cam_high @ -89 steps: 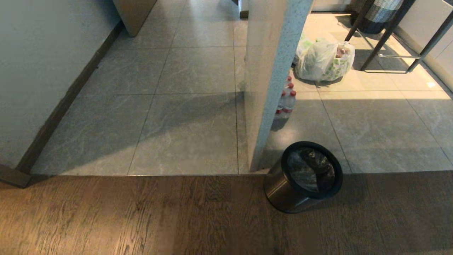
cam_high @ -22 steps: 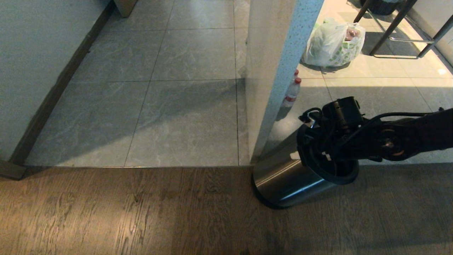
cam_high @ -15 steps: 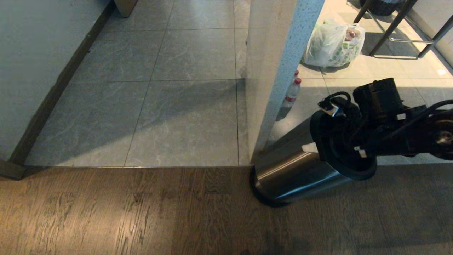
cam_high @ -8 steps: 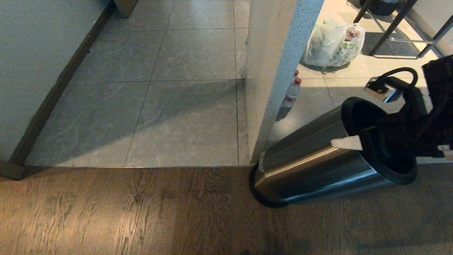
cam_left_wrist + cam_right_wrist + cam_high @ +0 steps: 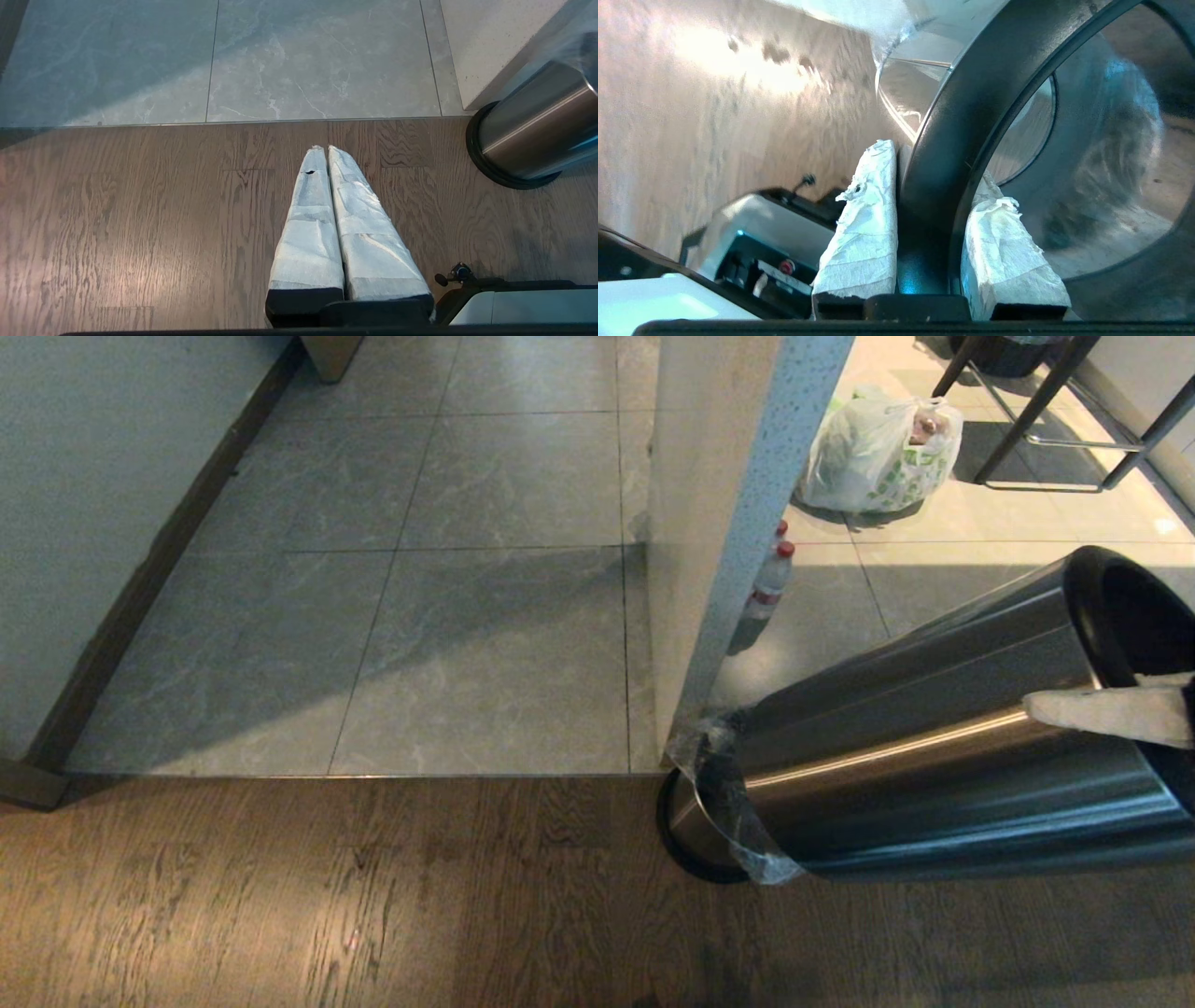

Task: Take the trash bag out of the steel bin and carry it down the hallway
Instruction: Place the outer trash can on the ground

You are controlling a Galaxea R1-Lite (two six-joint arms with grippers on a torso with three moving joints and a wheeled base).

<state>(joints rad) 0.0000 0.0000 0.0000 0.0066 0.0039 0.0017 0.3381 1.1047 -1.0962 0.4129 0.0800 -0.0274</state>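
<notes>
The trash bag (image 5: 738,803) shows as one band of clear crinkly plastic around the low end of the steel bin (image 5: 934,775), far down the shell from the fingers; whether it sits inside or outside the shell there I cannot tell. Going left to right: the left gripper (image 5: 325,154) hangs over the wood floor (image 5: 327,896), its two wrapped fingers pressed together on nothing, the bin's black base (image 5: 495,168) off to one side of the tips. Next comes one speckled pillar (image 5: 719,523), with two red-capped bottles (image 5: 770,581) behind it and one white bag with green print (image 5: 878,453) beyond. The single bin's steel shell is tilted, raised at the rim. The right gripper (image 5: 924,186) is clamped on that black rim (image 5: 952,140), one finger (image 5: 866,219) outside the shell, one within.
</notes>
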